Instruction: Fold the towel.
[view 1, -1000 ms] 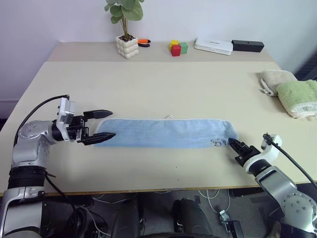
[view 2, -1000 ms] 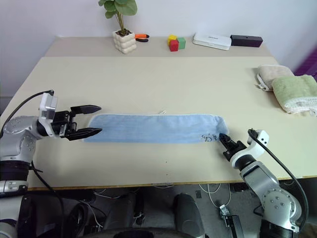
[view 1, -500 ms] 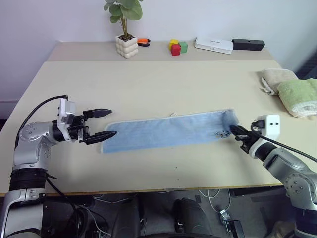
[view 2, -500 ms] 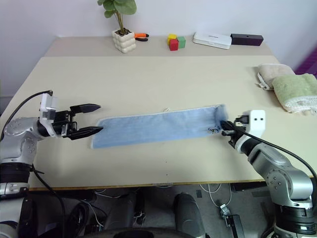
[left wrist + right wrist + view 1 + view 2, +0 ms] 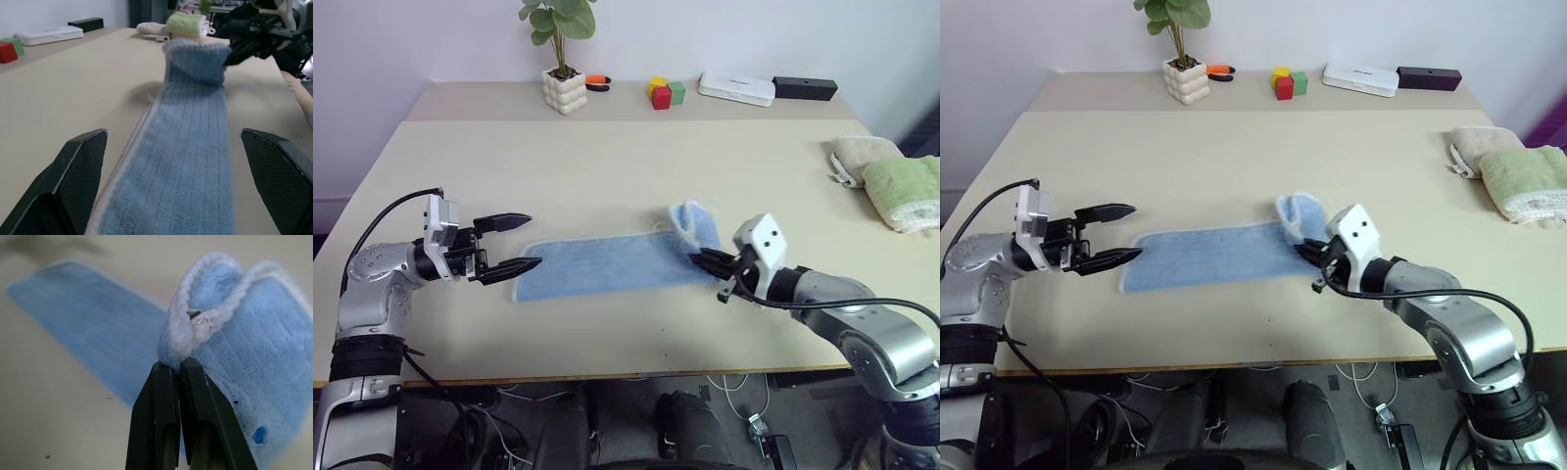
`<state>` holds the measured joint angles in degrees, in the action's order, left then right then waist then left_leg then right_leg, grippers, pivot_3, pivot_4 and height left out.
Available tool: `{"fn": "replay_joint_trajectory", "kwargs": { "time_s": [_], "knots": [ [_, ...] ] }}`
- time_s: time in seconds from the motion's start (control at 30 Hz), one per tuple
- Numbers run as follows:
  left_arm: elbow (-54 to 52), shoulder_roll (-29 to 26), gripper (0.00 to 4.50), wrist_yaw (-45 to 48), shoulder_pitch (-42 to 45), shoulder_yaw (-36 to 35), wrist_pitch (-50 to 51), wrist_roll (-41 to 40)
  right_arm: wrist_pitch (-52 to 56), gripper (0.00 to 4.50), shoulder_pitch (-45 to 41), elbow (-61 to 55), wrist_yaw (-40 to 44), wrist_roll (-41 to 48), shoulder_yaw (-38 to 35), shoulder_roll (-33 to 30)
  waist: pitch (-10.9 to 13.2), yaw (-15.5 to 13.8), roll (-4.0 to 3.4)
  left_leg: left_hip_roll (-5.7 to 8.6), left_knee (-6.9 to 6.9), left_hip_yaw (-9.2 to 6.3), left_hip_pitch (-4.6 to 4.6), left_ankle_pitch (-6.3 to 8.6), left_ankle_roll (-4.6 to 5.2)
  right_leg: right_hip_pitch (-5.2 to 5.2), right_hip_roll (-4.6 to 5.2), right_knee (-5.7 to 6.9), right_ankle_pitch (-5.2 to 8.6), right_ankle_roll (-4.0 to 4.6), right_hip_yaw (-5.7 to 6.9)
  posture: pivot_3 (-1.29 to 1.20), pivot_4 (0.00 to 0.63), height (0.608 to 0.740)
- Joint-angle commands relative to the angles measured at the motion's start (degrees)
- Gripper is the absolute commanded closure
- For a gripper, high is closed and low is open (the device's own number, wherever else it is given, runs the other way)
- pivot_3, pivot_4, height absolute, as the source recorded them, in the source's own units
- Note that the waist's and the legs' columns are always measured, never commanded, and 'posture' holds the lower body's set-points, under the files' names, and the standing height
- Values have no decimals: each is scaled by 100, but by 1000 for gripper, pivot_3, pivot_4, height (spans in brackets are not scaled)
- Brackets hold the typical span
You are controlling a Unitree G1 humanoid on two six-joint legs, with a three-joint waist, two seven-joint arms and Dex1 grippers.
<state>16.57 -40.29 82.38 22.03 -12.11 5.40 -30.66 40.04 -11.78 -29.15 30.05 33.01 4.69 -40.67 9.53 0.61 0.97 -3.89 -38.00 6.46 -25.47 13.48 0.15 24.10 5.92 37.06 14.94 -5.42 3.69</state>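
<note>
The towel (image 5: pixel 597 264) is a long light blue strip lying across the near part of the table (image 5: pixel 626 166). Its right end (image 5: pixel 691 225) is lifted and curled over, whitish hem up. My right gripper (image 5: pixel 701 258) is shut on that raised end; in the right wrist view the black fingertips (image 5: pixel 166 382) pinch the hem, and a small dark mark (image 5: pixel 258 434) shows on the cloth. My left gripper (image 5: pixel 519 244) stands open and level at the towel's left end, its fingers (image 5: pixel 80 166) either side of the strip without touching it.
A beige folded towel (image 5: pixel 855 155) and a green folded towel (image 5: pixel 907 191) lie at the table's right edge. Along the back stand a potted plant (image 5: pixel 565 90), coloured blocks (image 5: pixel 664 94), a white box (image 5: pixel 735 90) and a black box (image 5: pixel 803 90).
My right gripper has swung left and up with the towel's right end, rolling as it went, so the end now stands curled over the strip. The left gripper stayed put.
</note>
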Motion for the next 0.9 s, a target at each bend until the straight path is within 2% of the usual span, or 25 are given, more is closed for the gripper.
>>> {"fn": "replay_joint_trajectory", "kwargs": {
  "time_s": [0.03,0.3,0.8,0.9],
  "knots": [
    [-259,-22,0,-25,-74,-134,-32,-135,-63,4489,-274,37,69,-338,384,218,0,2,0,0,0,0,0,0,0,0,0,0,0,0,0,0,150,735],
    [-560,-40,0,-143,-280,-188,72,-197,-201,4489,-594,411,323,-956,1026,559,0,-1,1,0,-1,2,-3,-1,-1,2,0,1,0,0,0,0,150,735],
    [-685,-61,0,-247,-400,-178,116,-245,-342,4489,-715,627,672,-1523,1343,1026,0,3,0,0,0,4,-2,-2,-3,3,0,3,-2,-3,1,0,150,735],
    [-685,-62,0,-242,-396,-176,124,-252,-301,3517,-671,657,676,-1559,1286,1087,0,3,0,0,0,4,-2,-2,-3,3,0,3,-2,-3,1,0,150,735]
  ]
}}
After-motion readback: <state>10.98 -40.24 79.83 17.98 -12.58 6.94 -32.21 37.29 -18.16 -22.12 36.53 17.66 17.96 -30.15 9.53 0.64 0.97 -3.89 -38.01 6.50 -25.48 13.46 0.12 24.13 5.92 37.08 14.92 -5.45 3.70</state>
